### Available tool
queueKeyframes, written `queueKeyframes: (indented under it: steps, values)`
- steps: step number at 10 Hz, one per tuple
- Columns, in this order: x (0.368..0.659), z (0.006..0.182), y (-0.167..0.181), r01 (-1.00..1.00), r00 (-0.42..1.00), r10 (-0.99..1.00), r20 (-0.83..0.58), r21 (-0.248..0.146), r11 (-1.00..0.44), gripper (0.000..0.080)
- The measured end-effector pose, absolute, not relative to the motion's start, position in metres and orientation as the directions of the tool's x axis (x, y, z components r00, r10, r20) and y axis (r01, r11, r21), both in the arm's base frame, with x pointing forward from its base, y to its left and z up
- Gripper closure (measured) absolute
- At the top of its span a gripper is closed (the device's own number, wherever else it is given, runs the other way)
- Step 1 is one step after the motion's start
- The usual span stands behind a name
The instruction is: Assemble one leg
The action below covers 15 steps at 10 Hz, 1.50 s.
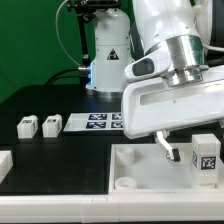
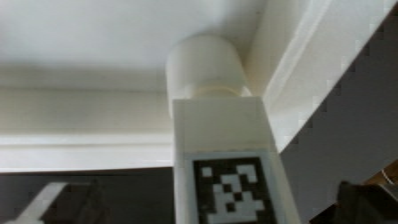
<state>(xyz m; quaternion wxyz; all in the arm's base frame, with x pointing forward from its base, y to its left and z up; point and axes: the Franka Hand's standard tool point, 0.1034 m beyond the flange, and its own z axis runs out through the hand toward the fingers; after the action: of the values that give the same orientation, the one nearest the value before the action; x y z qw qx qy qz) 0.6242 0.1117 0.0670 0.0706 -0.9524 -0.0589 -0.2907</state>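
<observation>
One leg, a white block with a black-and-white tag, stands upright on the large white tray-like piece near its corner at the exterior view's right. In the wrist view the leg lies between my fingers, and its round end meets the tray's corner. My gripper hangs just above the tray beside this leg. It is open: the dark fingers stand clear of the leg on both sides. Two more legs lie on the black table at the left.
The marker board lies flat behind the tray. Another white part sits at the left edge. The arm's base stands at the back, with cables beside it.
</observation>
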Motion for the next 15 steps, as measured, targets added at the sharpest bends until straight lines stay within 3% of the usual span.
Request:
queueKeyframes:
  steps: [2,4,6,7,10,13,15]
  values:
    - [0.623,0.072,0.113,0.155,0.838,0.075,0.541,-0.104,-0.982,0.015]
    - [0.627,0.091,0.112,0.162,0.885,0.092,0.456,-0.117,-0.98,0.015]
    - [0.634,0.092,0.112,0.163,0.926,0.103,0.363,-0.14,-0.977,0.015]
    - [0.632,0.089,0.115,0.151,0.971,0.112,0.212,-0.177,-0.973,0.015]
    - [0.633,0.087,0.12,0.121,0.985,0.147,-0.095,-0.231,-0.965,0.015]
    - [0.635,0.086,0.122,0.122,0.979,0.157,-0.133,-0.243,-0.962,0.015]
    - [0.638,0.087,0.117,0.052,0.985,0.088,-0.149,-0.231,-0.972,0.015]
